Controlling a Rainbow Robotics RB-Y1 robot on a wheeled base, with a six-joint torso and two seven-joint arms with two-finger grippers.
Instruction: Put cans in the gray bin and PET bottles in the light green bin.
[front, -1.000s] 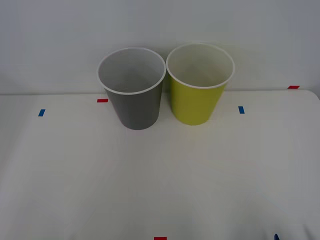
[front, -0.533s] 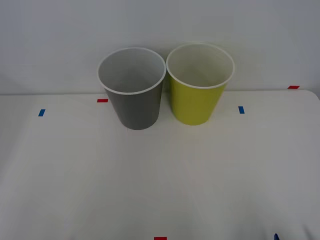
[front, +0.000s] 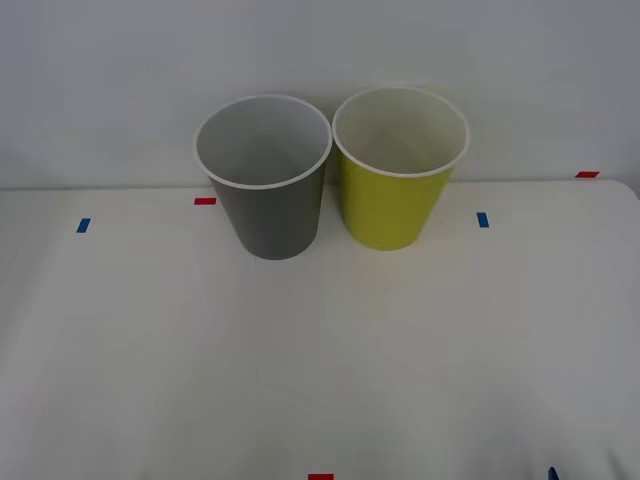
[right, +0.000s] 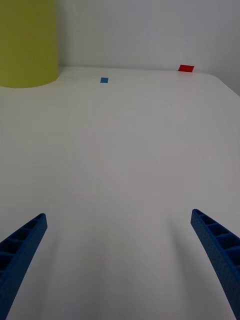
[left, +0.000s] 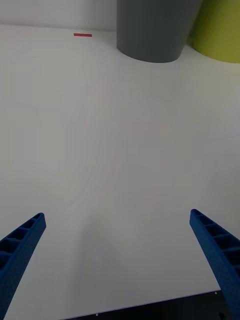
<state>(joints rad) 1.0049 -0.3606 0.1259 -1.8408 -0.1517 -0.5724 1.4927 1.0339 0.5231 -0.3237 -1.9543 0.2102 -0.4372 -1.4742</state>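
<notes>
The gray bin (front: 270, 215) stands upright at the back of the white table (front: 320, 360), and its pale inside holds nothing I can see. The light green bin (front: 395, 205) stands right beside it on the right, also upright. The cans and PET bottles are out of view. My left gripper (left: 117, 265) hovers open over bare table, well short of the gray bin (left: 155, 30) and the light green bin (left: 222, 35). Over the table's right side my right gripper (right: 120, 265) is open too, with the light green bin (right: 25, 45) far ahead. Neither gripper holds anything.
Small tape marks lie on the table: red (front: 205, 201) and blue (front: 83, 225) at the left, blue (front: 483, 219) and red (front: 587, 174) at the right, red (front: 320, 477) at the front edge. A pale wall rises just behind the bins.
</notes>
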